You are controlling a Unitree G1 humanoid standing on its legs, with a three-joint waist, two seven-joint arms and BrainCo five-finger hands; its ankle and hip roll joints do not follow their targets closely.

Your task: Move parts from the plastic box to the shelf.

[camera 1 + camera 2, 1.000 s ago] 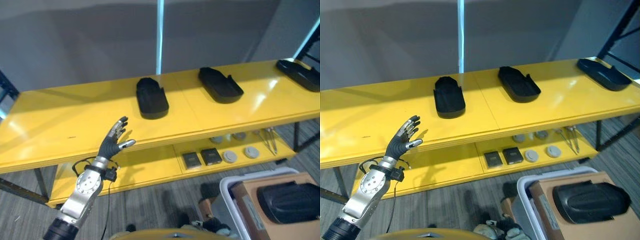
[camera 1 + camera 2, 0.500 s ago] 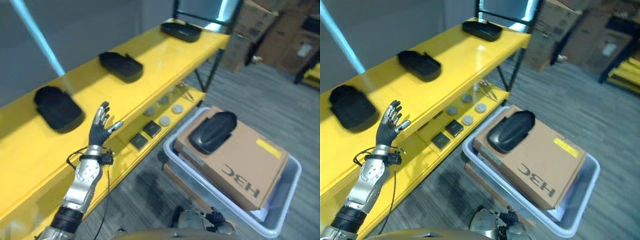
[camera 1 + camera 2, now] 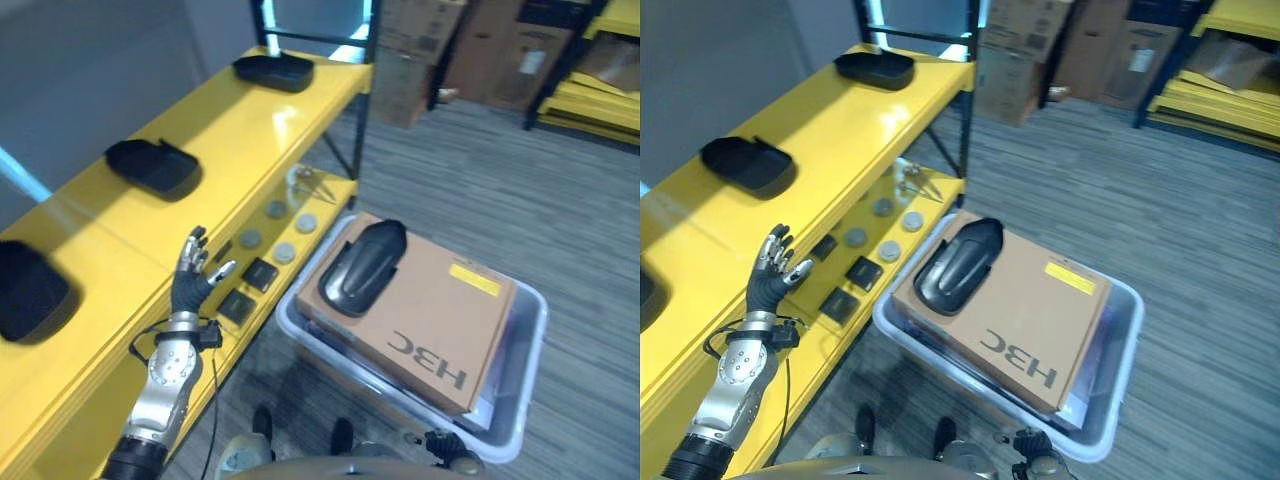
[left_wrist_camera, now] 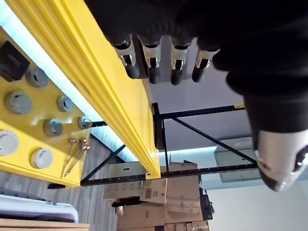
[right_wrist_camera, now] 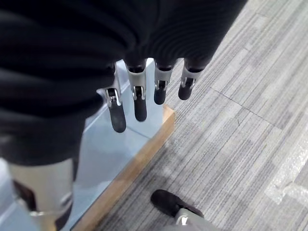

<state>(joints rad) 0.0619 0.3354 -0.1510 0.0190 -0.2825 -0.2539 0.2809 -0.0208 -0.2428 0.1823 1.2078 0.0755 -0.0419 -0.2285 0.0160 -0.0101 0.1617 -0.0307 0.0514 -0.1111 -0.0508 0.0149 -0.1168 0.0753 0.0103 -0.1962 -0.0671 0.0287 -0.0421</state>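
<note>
One black moulded plastic shell part (image 3: 362, 266) lies centre frame on a brown cardboard box (image 3: 440, 320) inside the pale translucent plastic box (image 3: 520, 400); three more already sit on the yellow shelf (image 3: 200, 130) upper left. Looks rigid, light, smooth; best gripped across its narrow width. Left hand (image 3: 190, 285) fingers spread, empty, lower left; right hand (image 5: 139, 96) fingers straight, empty.

Both eye views look down from the head, sharing the shelf (image 3: 230, 130) at left and the plastic box (image 3: 1120, 340) near right. Each wrist view looks closely along its own hand.
</note>
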